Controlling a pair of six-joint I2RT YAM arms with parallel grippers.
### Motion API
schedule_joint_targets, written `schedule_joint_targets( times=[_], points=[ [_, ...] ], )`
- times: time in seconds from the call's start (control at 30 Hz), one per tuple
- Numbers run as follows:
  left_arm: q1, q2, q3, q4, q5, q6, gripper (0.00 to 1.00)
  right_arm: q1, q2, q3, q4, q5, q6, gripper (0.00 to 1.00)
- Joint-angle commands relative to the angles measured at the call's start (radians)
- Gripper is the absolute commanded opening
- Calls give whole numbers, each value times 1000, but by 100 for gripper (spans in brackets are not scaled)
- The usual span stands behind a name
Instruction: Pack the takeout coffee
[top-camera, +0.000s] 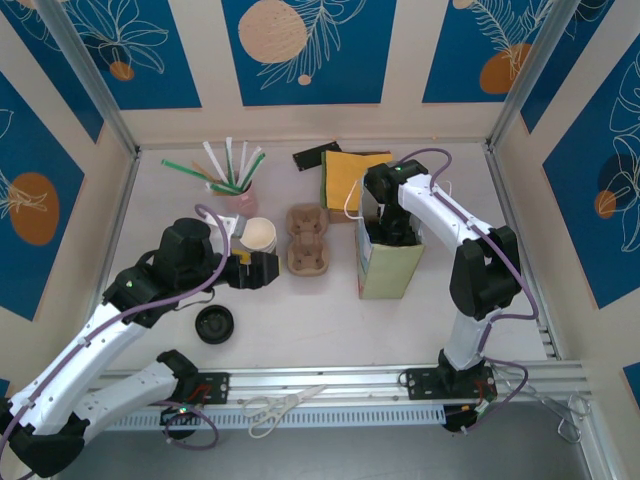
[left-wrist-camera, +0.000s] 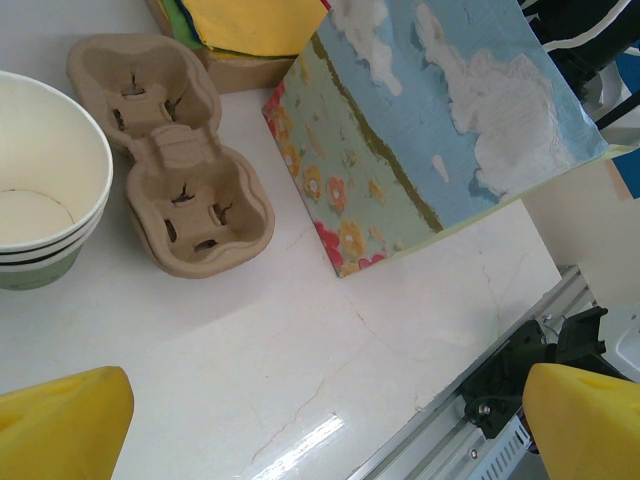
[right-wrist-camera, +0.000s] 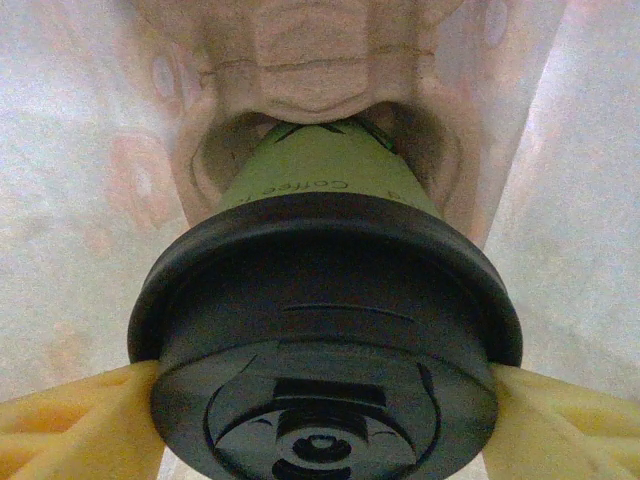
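Note:
The takeout coffee (right-wrist-camera: 325, 300), a green cup under a black lid, stands inside the paper bag (top-camera: 388, 268) with its base in a socket of a pulp carrier (right-wrist-camera: 310, 60). My right gripper (right-wrist-camera: 325, 420) reaches down into the bag (right-wrist-camera: 80, 200), its yellow fingers (right-wrist-camera: 70, 430) pressed against both sides of the lid. In the top view the right gripper (top-camera: 390, 232) is sunk into the bag's open top. My left gripper (top-camera: 262, 268) hovers open over bare table beside a lidless cup (top-camera: 259, 236). Nothing lies between the left gripper's (left-wrist-camera: 325, 425) fingers.
A second pulp carrier (top-camera: 307, 239) lies between the lidless cup and the bag. A loose black lid (top-camera: 214, 324) rests near the left arm. Straws in a pink cup (top-camera: 238, 190) and yellow napkins (top-camera: 352, 175) stand at the back. Scissors (top-camera: 285, 407) lie on the front rail.

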Motion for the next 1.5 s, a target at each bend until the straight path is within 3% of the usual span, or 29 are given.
schedule_joint_targets(
  times=[0.0, 1.47],
  points=[
    [-5, -8, 14, -3, 6, 5, 100, 4, 30, -17, 59, 15, 5, 76],
    [-5, -7, 12, 4, 12, -2, 100, 16, -22, -3, 28, 17, 28, 81]
  ],
)
